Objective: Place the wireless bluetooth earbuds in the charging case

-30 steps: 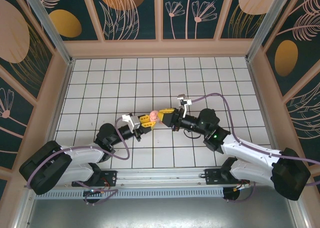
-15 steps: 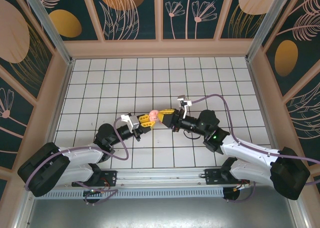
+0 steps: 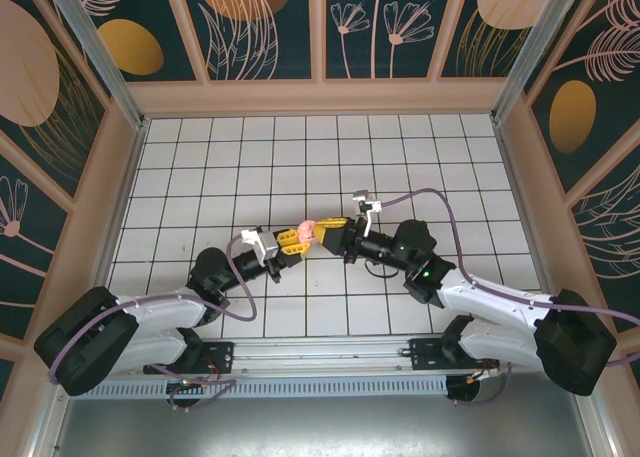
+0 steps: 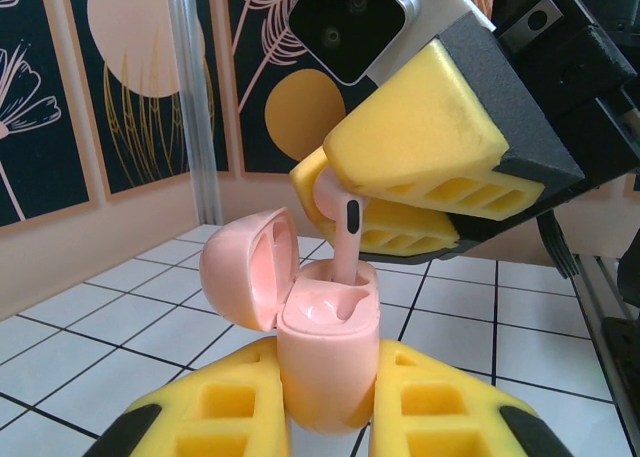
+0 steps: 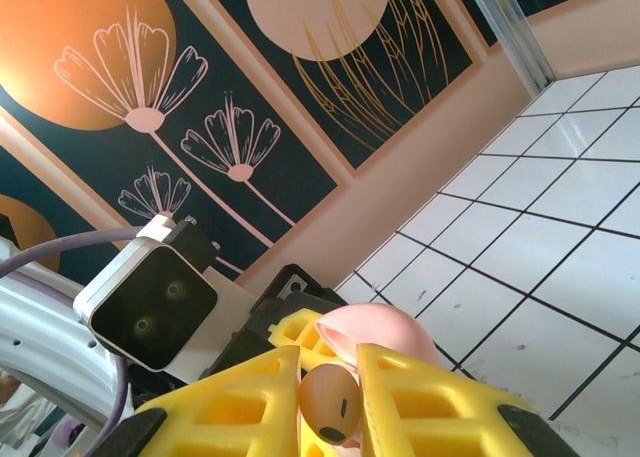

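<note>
Currently, above the white tiled table (image 3: 200,157), the two yellow-padded grippers meet at mid-workspace. Left gripper (image 4: 325,422) is clamped on the lower body of a pale pink rounded plastic charging case (image 4: 325,362), which is held upright with its hinged lid (image 4: 245,267) swung open leftward. Right gripper (image 4: 322,182) pinches a small salmon-pink plastic earbud (image 4: 347,239) from the side. The stem, marked with a dark strip, points down, its tip inside the case's open well.
</note>
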Controlling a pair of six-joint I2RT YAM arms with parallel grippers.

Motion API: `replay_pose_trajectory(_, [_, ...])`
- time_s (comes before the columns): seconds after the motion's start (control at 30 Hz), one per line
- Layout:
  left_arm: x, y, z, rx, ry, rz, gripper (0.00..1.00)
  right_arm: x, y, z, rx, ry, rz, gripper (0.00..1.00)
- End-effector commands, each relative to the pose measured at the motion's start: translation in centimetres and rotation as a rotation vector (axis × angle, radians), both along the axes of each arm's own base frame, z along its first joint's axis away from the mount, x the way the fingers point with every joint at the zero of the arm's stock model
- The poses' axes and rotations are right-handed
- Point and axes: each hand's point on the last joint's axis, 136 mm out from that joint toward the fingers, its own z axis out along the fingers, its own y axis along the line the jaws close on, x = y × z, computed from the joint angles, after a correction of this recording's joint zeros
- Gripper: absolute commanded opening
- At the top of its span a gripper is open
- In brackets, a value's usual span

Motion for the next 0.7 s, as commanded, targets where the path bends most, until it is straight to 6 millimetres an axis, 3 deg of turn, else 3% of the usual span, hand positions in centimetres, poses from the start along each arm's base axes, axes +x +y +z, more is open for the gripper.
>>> replay_pose_trajectory(0.0, [-0.5,0.0,2.9,-0.067,-0.062,-0.018,0.16,-0.2,0.1,-0.2,0.009,-0.008,0.005,0.19])
replay_pose_trajectory(0.67, [-1.0,0.1,3.5,-0.072,-0.075,-0.036,0.17,0.0,-0.1,-2.0,-0.053,0.028,0.0,0.23])
